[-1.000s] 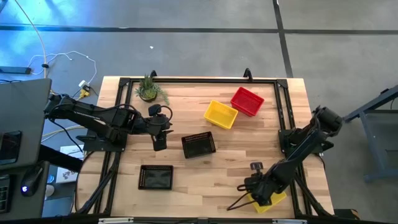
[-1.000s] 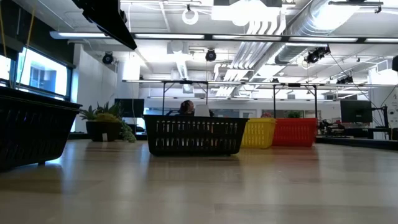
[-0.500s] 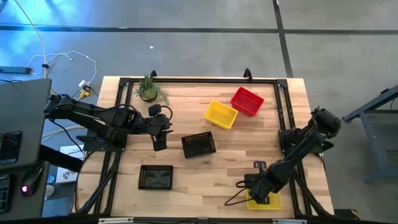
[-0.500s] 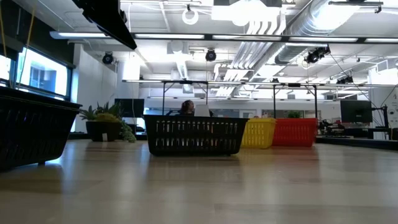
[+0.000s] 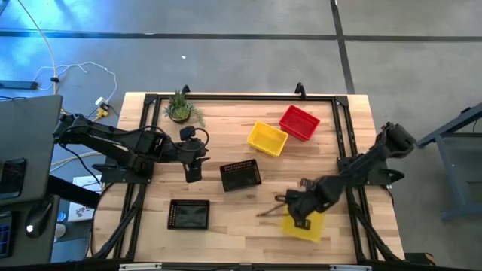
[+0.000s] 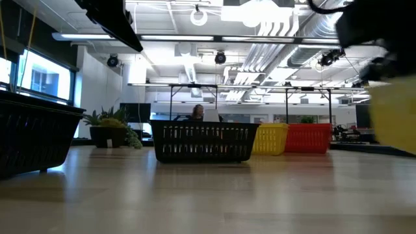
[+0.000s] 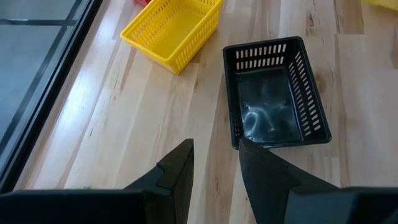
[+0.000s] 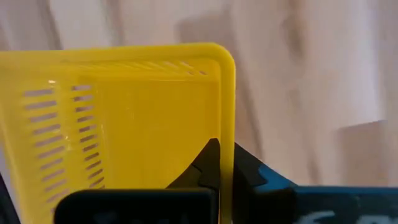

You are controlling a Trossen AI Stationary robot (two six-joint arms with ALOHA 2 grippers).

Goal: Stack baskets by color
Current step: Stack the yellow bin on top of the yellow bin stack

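Note:
My right gripper (image 5: 296, 214) is shut on a yellow basket (image 5: 304, 226) near the table's front right; the low view shows this basket (image 6: 394, 117) blurred at its right edge. A second yellow basket (image 5: 267, 138) and a red basket (image 5: 299, 122) stand side by side at the far right. One black basket (image 5: 241, 175) stands mid-table and another black basket (image 5: 189, 214) at the near left. My left gripper (image 7: 214, 180) hovers open just left of the middle black basket (image 7: 277, 106). My right gripper (image 8: 225, 165) pinches the yellow basket's side wall at its rim (image 8: 227, 134), a little way from a corner, with one finger inside the basket and one outside. The fingers come from above, pointing down. The basket hangs below them, its bottom off the table in the low view.
A small green potted plant (image 5: 179, 108) stands at the far left corner. A black frame rail (image 5: 241, 96) runs round the tabletop. Bare wood lies along the front between the near black basket and the held yellow one.
My right gripper has swung from the near right corner toward the table's left and a little toward the far edge, rolling as it went. The yellow basket has gone with it, off its corner spot and up into the low view.

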